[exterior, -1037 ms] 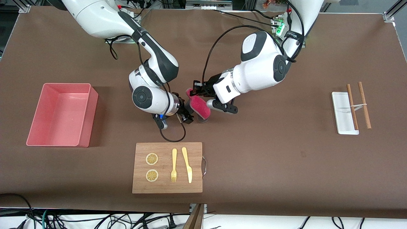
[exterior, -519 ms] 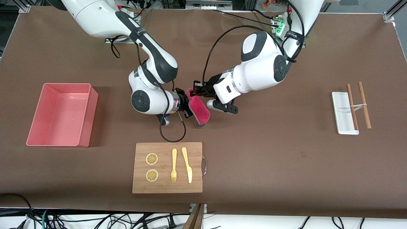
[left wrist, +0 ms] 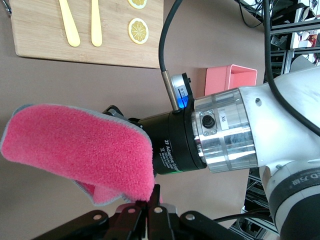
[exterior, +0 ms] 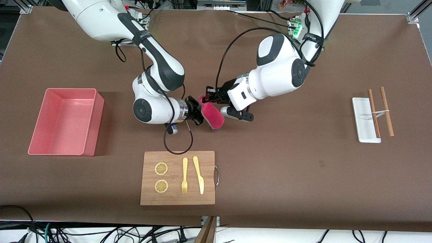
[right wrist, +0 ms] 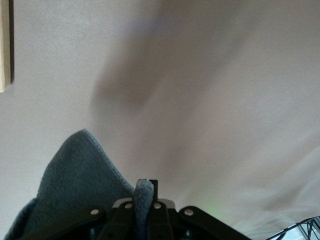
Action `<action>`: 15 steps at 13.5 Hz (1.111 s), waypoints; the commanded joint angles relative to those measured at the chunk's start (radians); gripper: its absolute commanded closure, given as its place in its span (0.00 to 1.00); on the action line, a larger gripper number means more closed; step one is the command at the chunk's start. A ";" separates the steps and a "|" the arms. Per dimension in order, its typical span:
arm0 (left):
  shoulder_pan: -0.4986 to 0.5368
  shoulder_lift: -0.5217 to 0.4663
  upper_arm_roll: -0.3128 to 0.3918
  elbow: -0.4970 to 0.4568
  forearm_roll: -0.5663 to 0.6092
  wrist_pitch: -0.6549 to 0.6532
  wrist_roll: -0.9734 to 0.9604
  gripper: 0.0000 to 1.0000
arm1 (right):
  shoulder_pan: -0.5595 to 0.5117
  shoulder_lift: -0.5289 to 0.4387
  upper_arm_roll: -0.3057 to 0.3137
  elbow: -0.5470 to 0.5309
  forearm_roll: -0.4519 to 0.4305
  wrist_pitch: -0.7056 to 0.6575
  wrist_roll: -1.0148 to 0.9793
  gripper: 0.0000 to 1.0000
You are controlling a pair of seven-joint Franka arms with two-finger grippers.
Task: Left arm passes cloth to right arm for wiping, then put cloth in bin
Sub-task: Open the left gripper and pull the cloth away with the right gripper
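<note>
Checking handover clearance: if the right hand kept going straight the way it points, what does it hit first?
The left hand, most likely. The right hand is shut on the cloth, which the left also grips just ahead. Depth is unclear.

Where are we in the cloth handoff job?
Pickup done. Mid-handoff: left gripper and right gripper are both shut on the cloth, held above the table. Left: the left gripper's release, the wiping, then the drop into the pink bin, which holds no cloth.
</note>
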 commanded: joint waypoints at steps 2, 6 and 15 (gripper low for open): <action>0.000 -0.002 0.003 0.009 -0.025 0.004 0.024 1.00 | -0.004 -0.006 0.005 0.026 0.022 -0.022 -0.005 1.00; 0.007 -0.032 0.011 0.004 -0.012 -0.013 0.015 0.00 | -0.004 -0.008 0.005 0.027 0.019 -0.022 -0.009 1.00; 0.211 -0.160 0.016 0.006 0.348 -0.250 0.021 0.00 | -0.003 -0.011 0.051 0.024 0.006 -0.221 -0.089 1.00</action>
